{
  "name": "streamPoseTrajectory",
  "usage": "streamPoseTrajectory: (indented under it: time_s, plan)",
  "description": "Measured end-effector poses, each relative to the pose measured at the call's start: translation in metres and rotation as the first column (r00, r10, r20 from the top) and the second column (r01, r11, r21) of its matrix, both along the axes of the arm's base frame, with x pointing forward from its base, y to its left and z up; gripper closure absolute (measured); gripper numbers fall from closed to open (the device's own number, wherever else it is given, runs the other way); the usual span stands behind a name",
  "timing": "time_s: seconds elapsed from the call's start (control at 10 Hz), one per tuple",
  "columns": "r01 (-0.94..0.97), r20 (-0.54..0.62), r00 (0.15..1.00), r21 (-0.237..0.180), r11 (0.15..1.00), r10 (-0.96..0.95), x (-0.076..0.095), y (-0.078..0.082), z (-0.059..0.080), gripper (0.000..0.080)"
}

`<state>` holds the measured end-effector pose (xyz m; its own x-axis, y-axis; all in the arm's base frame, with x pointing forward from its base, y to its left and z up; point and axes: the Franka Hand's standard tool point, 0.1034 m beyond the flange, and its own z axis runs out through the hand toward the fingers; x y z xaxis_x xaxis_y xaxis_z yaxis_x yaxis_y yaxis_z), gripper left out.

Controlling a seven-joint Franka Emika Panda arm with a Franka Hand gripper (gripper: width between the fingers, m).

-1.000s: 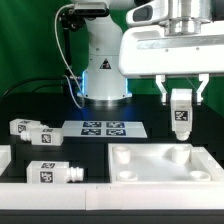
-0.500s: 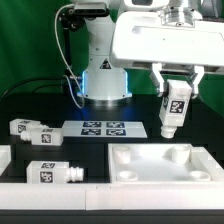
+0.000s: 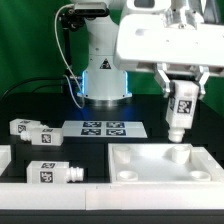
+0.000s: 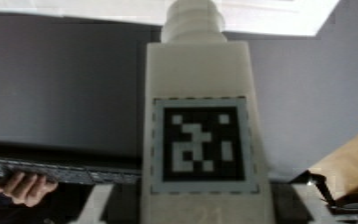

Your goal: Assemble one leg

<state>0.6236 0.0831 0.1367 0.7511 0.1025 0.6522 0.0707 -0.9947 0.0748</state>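
Swung away from upright, the tagged white leg (image 3: 180, 112) seems clamped in the gripper (image 3: 181, 93).

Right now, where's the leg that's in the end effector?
Exterior view's right: the leg hangs slightly tilted in the end effector, lower end over the far right socket of the white panel.
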Motion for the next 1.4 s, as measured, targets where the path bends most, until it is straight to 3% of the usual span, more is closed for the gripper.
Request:
streamPoseTrajectory:
  time_s: [0.1, 0.2, 0.6, 0.7, 0.8, 1.0, 1.4]
  plan:
    - [0.008, -0.035, 0.999, 0.021, 1.000, -0.007, -0.004, 0.012, -0.011, 0.0514]
    - [0.020, -0.036, 0.999, 0.042, 0.999, -0.019, -0.005, 0.027, -0.010, 0.0514]
    - [0.004, -0.059, 0.998, 0.020, 1.000, -0.002, -0.004, 0.022, -0.012, 0.0514]
    - [0.006, -0.064, 0.998, 0.026, 1.000, -0.005, 0.006, 0.010, -0.005, 0.0514]
    - [0.013, -0.051, 0.999, 0.046, 0.999, -0.011, 0.014, 0.010, -0.003, 0.0514]
    - [0.011, -0.023, 1.000, 0.038, 0.999, -0.010, 0.021, 0.004, -0.017, 0.0514]
    - [0.024, -0.038, 0.999, 0.056, 0.998, -0.022, 0.028, 0.023, -0.030, 0.0514]
